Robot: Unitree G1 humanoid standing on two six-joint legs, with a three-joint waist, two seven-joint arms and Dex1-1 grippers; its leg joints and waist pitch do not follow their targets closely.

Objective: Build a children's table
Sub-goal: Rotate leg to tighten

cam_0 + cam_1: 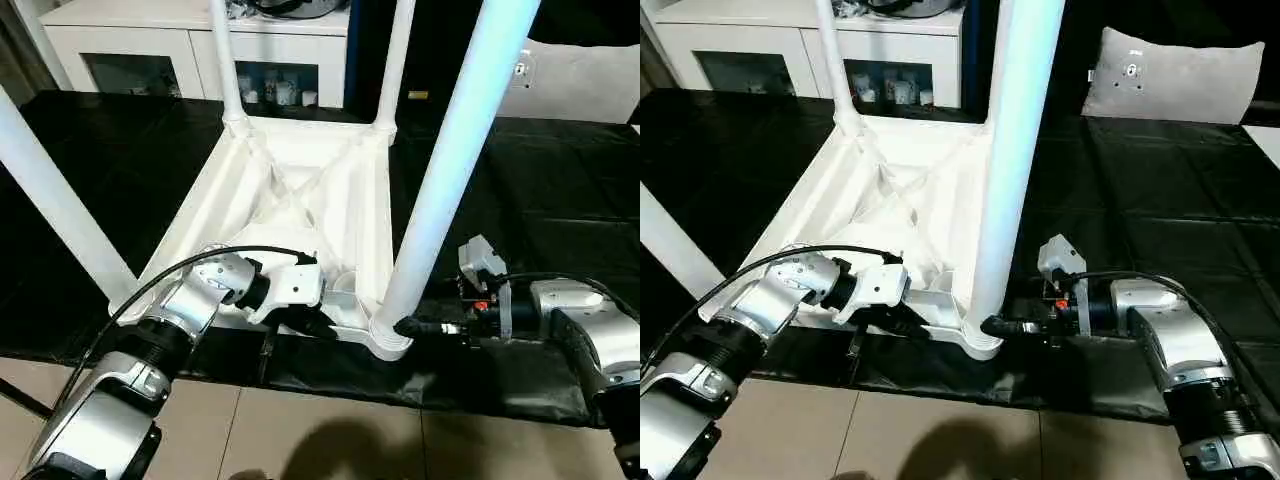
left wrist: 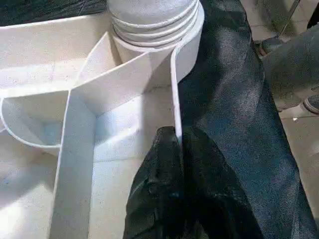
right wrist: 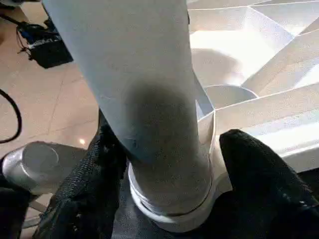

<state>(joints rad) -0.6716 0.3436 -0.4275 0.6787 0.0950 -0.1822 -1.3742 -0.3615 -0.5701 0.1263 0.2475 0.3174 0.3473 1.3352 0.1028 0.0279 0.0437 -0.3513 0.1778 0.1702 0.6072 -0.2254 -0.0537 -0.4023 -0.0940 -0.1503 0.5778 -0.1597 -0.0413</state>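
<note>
The children's table [image 1: 205, 195] lies upside down on a black cloth, its ribbed underside facing up and four white legs standing in the corner sockets. My left gripper [image 2: 177, 144] is shut on the thin near rim of the table top, beside the near right socket [image 2: 154, 30]. My right gripper [image 3: 169, 149] straddles the base of the near right leg [image 1: 450, 170], one black finger [image 3: 99, 174] on each side, where the leg meets its socket. A gap shows between the other finger [image 3: 259, 174] and the leg. In the head views the right gripper [image 1: 410, 326] reaches in from the right.
A black cloth [image 1: 560, 200] covers the work surface, and tiled floor [image 1: 330, 440] lies at its near edge. A white cabinet with glass doors [image 1: 190, 40] stands behind. A grey cushion [image 1: 1180, 75] is at the back right. A person's trouser leg [image 2: 294, 69] stands beside the cloth.
</note>
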